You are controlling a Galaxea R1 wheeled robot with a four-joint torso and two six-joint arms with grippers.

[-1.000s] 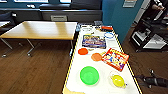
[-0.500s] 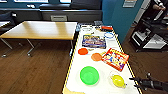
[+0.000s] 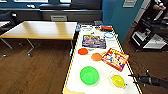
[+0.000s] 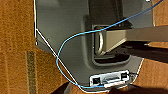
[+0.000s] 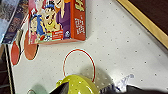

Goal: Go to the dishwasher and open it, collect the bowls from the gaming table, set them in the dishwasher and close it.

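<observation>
The gaming table (image 3: 75,67) is long and white with a thin yellow edge, and runs away from me. On it sit a green bowl (image 3: 89,75) close to me and two orange bowls (image 3: 83,51) (image 3: 96,57) farther along. My right gripper (image 3: 135,78) hovers open just off the table's right edge, level with a yellow bowl. The right wrist view looks down on that yellow bowl (image 5: 77,86), with both orange bowls (image 5: 31,48) (image 5: 15,53) beside a game box. The left wrist view looks at my own base and the wood floor. The dishwasher is out of view.
A red game box (image 3: 115,59) and a blue one (image 3: 94,41) lie on the white table, with small items at its far end. A wooden-topped table (image 3: 40,30) stands to the left. A teal wall (image 3: 112,17) and a dark rig (image 3: 150,35) are on the right.
My right gripper has edged left toward the table's right edge. The bowls lie as before.
</observation>
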